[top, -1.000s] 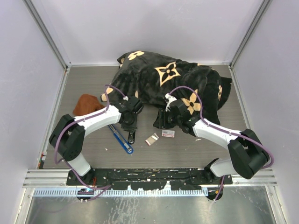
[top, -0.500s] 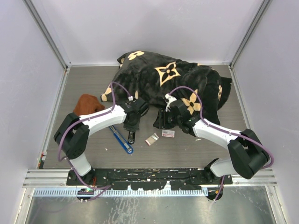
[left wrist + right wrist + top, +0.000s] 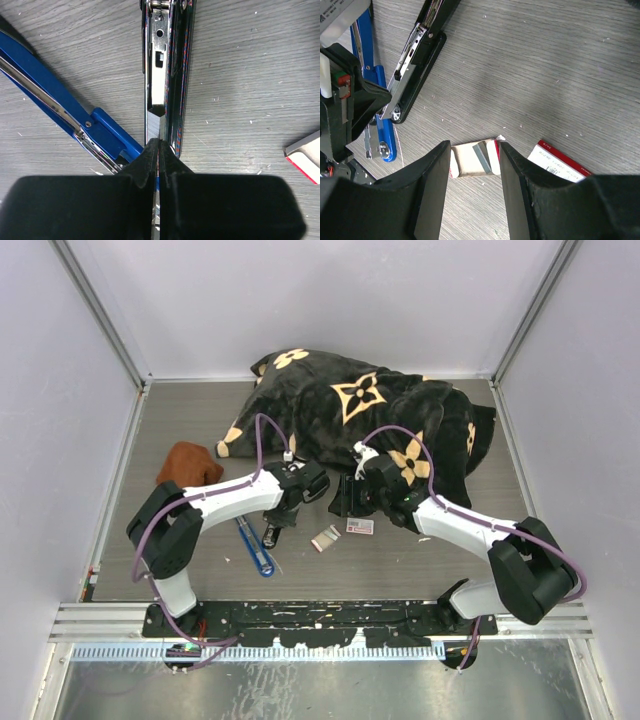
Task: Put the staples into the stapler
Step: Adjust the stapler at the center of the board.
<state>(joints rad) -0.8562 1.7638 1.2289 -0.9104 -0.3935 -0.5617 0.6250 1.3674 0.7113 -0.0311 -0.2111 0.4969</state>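
Just below the right end effector [image 3: 474, 146] lie the staples [image 3: 469, 163].

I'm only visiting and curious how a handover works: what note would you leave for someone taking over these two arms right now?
Left gripper: shut, tips at the end of the long black stapler, which lies open. I can't tell whether it pinches anything.
Right gripper: open, fingers in the air, well clear of the small cardboard tray with its grey staple strip.
The white staple box with a red label lies beside the tray. A long blue stapler lies beside the black one.
Done: stapler open, tray out of its box.
Left: close the stapler.
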